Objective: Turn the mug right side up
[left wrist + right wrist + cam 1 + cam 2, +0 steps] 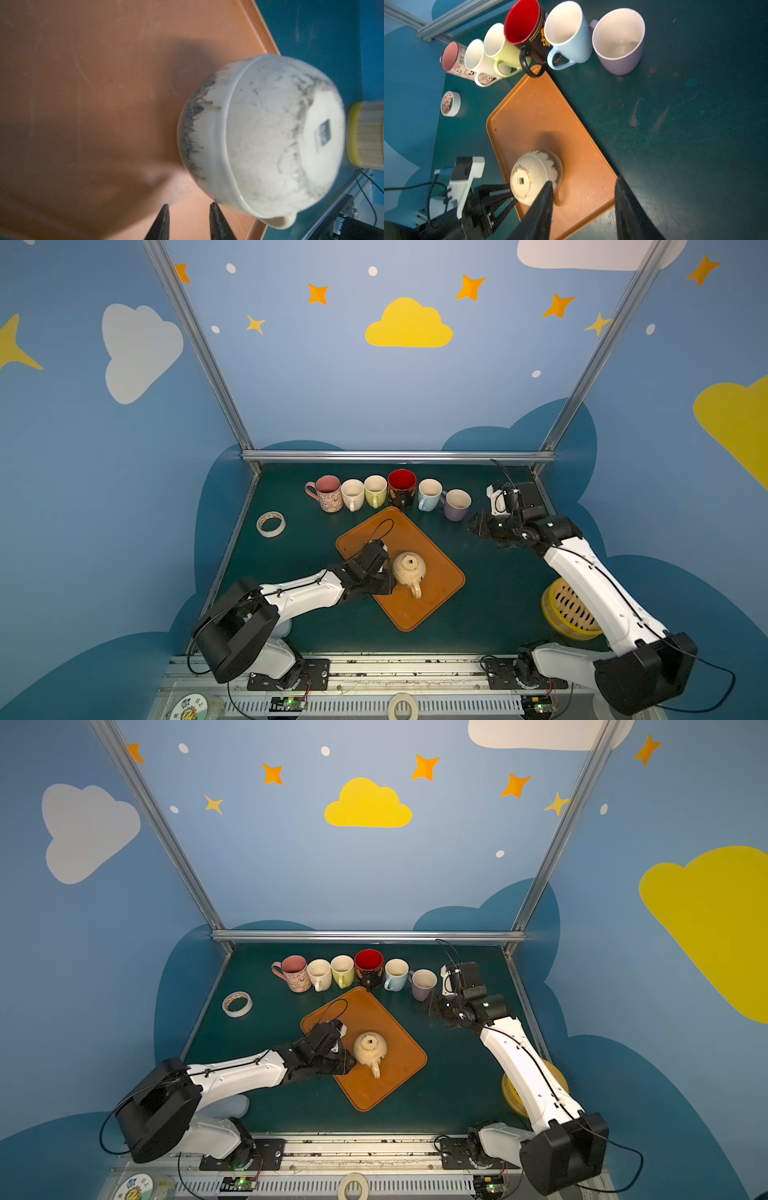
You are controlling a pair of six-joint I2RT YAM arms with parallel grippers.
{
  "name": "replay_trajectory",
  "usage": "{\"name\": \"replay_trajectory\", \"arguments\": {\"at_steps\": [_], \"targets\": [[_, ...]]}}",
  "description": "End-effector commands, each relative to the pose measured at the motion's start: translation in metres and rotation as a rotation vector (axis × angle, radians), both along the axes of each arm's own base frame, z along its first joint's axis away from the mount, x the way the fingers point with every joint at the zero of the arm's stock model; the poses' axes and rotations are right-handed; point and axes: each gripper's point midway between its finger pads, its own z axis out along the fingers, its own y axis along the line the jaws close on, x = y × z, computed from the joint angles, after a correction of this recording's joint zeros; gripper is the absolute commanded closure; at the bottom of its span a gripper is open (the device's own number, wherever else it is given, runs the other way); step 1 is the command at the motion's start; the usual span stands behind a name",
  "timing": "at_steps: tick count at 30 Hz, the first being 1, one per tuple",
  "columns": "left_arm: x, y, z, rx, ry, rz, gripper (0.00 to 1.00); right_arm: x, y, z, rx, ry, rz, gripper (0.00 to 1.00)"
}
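In both top views you see the cream mug standing mouth down, base up, on the orange tray in the middle of the green table. Its handle points toward the near edge. Your left gripper sits low over the tray, just beside the mug's left side; from here you cannot tell how its jaws stand. Your right gripper hangs off the tray, near the lilac cup that ends a row of six upright cups along the far edge. A tape roll lies alone to the left. A yellow-rimmed bamboo basket shows partly behind the right arm.

In the left wrist view the cream mug looms large, its base with a dark label turned up and grey streaks down its wall. The left gripper has its two black fingers parted, with only bare tray between them. It grasps nothing. One finger is just beside the mug's rim; whether it touches, you cannot tell.

In the right wrist view the right gripper is spread wide and empty, with tray and table showing between its fingers. Beyond them the cream mug stands base up on the tray, and the left gripper reaches up against its side.
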Motion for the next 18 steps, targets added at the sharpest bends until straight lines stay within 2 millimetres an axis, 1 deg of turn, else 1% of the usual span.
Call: {"name": "replay_trajectory", "arguments": {"at_steps": [1, 5, 8, 10, 12, 15, 18], "targets": [[0.015, -0.018, 0.017, -0.056, -0.061, 0.011, 0.65, -0.023, -0.007, -0.016, -0.066, 0.05, 0.011, 0.56], [0.019, -0.016, 0.028, -0.026, -0.092, 0.003, 0.59, -0.04, 0.004, -0.03, -0.076, 0.089, 0.054, 0.56], [0.014, -0.012, 0.038, 0.008, -0.116, -0.013, 0.53, -0.051, 0.009, -0.039, -0.109, 0.098, 0.083, 0.56], [0.009, -0.006, 0.044, 0.017, -0.131, -0.009, 0.41, -0.06, 0.017, -0.043, -0.123, 0.108, 0.118, 0.55], [0.003, 0.002, 0.051, 0.023, -0.15, -0.004, 0.32, -0.069, 0.026, -0.05, -0.156, 0.12, 0.158, 0.55], [-0.005, 0.017, 0.061, 0.009, -0.188, 0.024, 0.25, -0.08, 0.039, -0.062, -0.214, 0.134, 0.205, 0.53], [-0.008, 0.036, 0.074, 0.002, -0.242, 0.074, 0.17, -0.088, 0.05, -0.071, -0.235, 0.148, 0.239, 0.53]]}}
